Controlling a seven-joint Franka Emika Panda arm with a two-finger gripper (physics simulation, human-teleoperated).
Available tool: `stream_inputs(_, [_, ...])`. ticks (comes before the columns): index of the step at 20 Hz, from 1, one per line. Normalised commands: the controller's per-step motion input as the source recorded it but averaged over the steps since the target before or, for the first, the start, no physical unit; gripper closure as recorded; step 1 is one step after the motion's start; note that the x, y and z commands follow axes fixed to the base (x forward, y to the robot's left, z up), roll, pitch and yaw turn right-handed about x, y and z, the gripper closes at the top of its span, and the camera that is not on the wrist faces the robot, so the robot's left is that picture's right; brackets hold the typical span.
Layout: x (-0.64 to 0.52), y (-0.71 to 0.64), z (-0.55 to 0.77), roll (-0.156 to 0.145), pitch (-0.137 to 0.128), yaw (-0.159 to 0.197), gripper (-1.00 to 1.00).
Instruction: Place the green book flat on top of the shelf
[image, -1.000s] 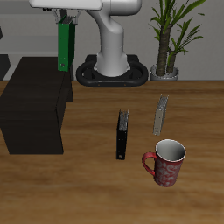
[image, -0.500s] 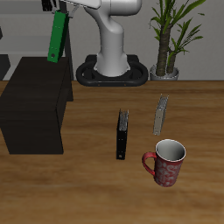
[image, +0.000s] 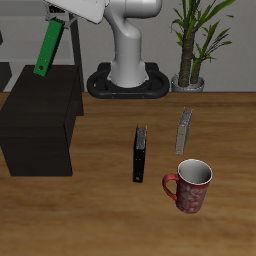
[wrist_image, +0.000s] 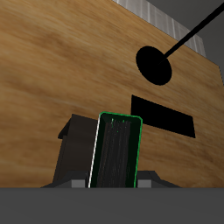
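Observation:
The green book (image: 47, 49) hangs tilted in my gripper (image: 60, 22), held by its upper end, in the air above the back part of the black shelf (image: 40, 115). The book's lower end is a little above the shelf's flat top and does not touch it. In the wrist view the green book (wrist_image: 117, 150) fills the space between my fingers, seen end-on, with the shelf (wrist_image: 77, 140) below and behind it. My gripper is shut on the book.
A black book (image: 139, 152) and a grey book (image: 184, 130) stand on the wooden table beside the shelf. A red mug (image: 190, 185) stands nearer the table's front edge. A potted plant (image: 193, 45) and the robot base (image: 128, 80) are at the back.
The gripper has carried the green book sideways from beside the robot base to over the shelf. The book has tilted from upright to a clear slant.

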Motion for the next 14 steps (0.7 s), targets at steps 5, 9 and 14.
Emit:
stream_inputs(5, [0.05, -0.22, -0.26, -0.137, 0.07, -0.018, 1.0])
stream_inputs(9, [0.04, -0.33, -0.11, -0.19, 0.002, -0.02, 1.0])
stream_inputs(14, [0.07, -0.22, -0.1, -0.108, 0.019, -0.012, 1.0])
